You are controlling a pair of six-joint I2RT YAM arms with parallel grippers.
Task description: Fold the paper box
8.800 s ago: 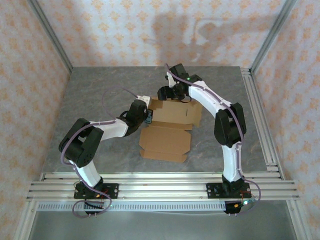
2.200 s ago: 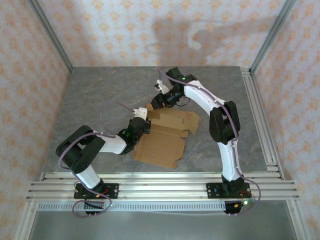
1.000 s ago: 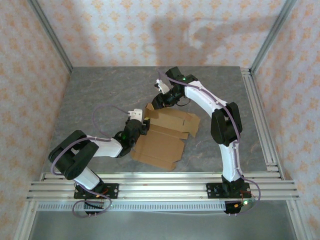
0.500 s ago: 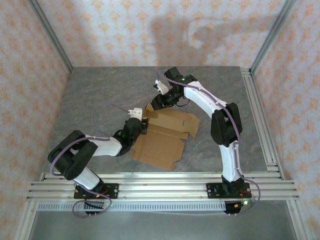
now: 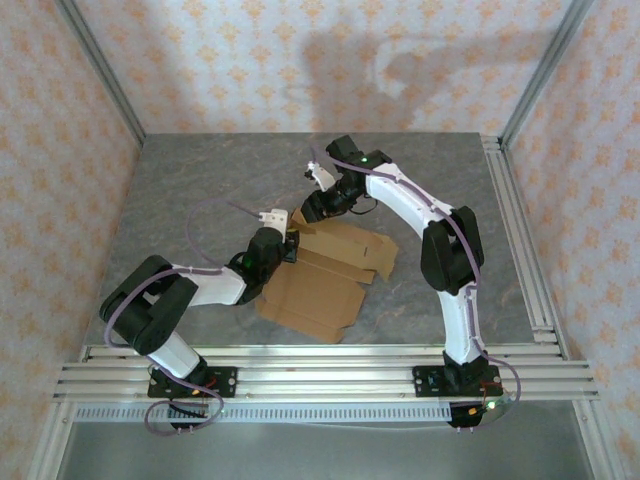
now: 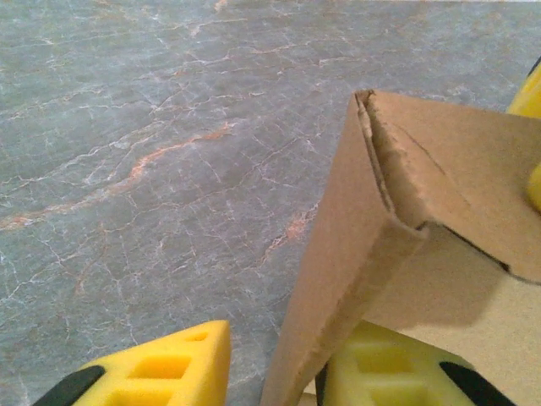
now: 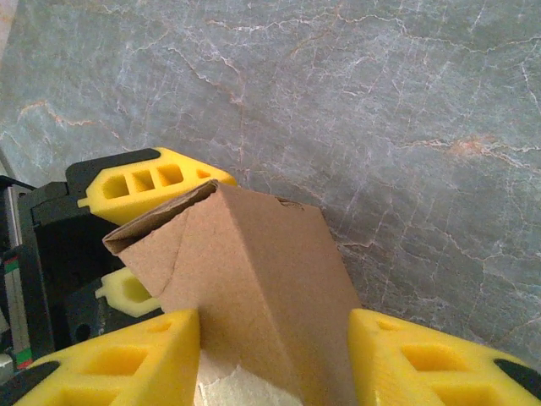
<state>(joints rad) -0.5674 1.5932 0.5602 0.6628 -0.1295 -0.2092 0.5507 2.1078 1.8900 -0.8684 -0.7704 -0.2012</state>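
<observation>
The paper box [image 5: 322, 278] lies partly folded in the middle of the table, a brown cardboard sheet with its far-left corner raised. My left gripper [image 5: 286, 241] is at that corner from the left. In the left wrist view the upright flap [image 6: 355, 279] stands between the jaws of the left gripper [image 6: 275, 376]: it rests against the right pad [image 6: 389, 372], while a gap separates it from the left pad [image 6: 165, 372]. My right gripper [image 5: 311, 206] reaches the same corner from the far side. Both pads of the right gripper [image 7: 270, 355] press the folded corner [image 7: 254, 271].
Grey marbled table [image 5: 200, 190] surrounds the box, with free room on the left and far side. Aluminium rails run along the near edge [image 5: 320, 365] and the right side [image 5: 520, 240]. Patterned walls enclose the table.
The left gripper's jaws have widened around the raised flap and the left wrist has crept a little farther in. The box's near part has swung slightly left. The right gripper has closed its grip.
</observation>
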